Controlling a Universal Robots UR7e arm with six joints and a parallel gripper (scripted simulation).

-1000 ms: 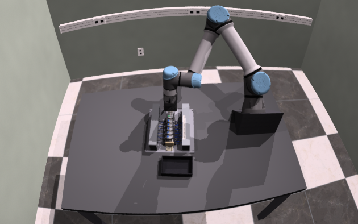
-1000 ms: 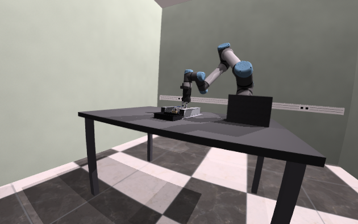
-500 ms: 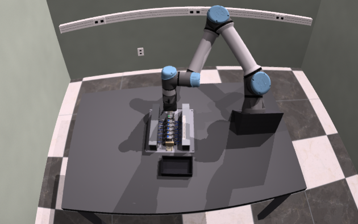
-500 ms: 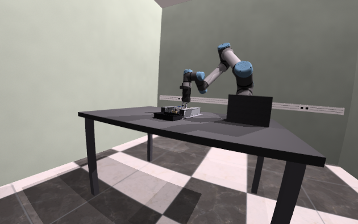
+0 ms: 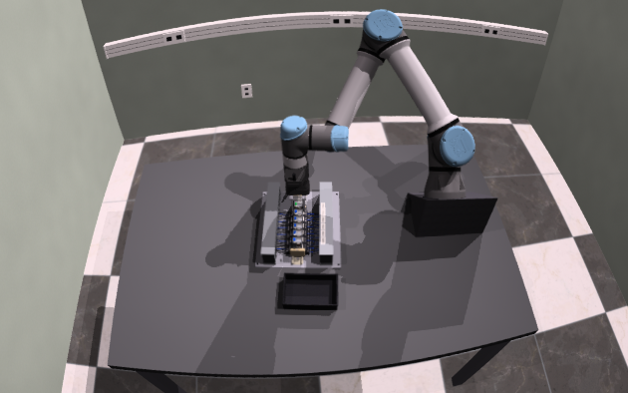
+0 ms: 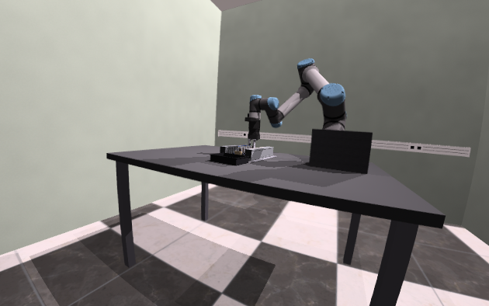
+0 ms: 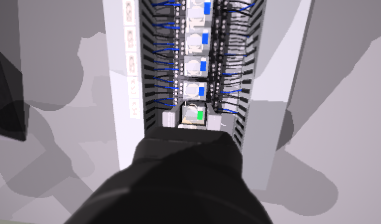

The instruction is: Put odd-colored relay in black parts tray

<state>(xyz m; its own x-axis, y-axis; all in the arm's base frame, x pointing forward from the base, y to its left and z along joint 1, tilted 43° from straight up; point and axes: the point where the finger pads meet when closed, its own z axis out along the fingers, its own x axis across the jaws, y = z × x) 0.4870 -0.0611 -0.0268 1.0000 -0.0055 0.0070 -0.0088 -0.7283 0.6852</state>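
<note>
The relay with the green button (image 5: 297, 203) (image 7: 193, 113) is at the far end of the row, nearest the arm. The other five have blue buttons; four of those relays show in the wrist view. My gripper (image 5: 297, 199) (image 6: 251, 144) (image 7: 194, 109) points down and is shut on the green-button relay, one finger on each side. The relay is in line with the row; whether it has come up from its socket at all I cannot tell. The relay panel (image 5: 336, 229) (image 6: 263, 152) looks flat on the table. The black parts tray (image 5: 309, 306) (image 6: 225, 159) holds nothing visible.
Raised grey wire ducts (image 5: 326, 219) (image 7: 278, 90) flank the row on both sides, with blue and black wires between. A tan block (image 5: 297, 252) sits at the row's near end. The tray lies just in front of the panel. A black box-like stand (image 5: 451, 216) (image 6: 339, 151) is at the arm's base.
</note>
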